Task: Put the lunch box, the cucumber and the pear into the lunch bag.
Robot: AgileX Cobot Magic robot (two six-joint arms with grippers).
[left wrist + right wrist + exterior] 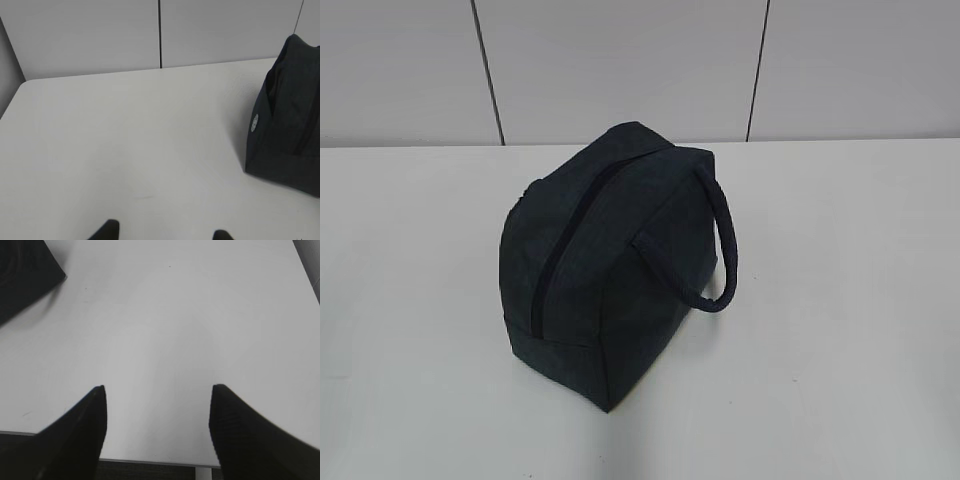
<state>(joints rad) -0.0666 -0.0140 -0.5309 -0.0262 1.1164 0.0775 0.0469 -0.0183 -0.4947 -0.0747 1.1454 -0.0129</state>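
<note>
- Dark navy fabric marked the lunch bag, which stood mid-table with its zipper closed and handle looped to the right; neither arm was shown in the exterior view.
- A pale round emblem on the bag's end was seen only in the left wrist view.
- The left gripper was cut off to two spread tips, holding nothing.
- The right gripper was wide apart and empty above the table's near edge, with only a bag corner in view.

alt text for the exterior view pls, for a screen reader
A dark navy lunch bag stands alone on a white table, its top zipper apparently closed and its looped handle hanging toward the right. No arm or food item is visible.
</note>
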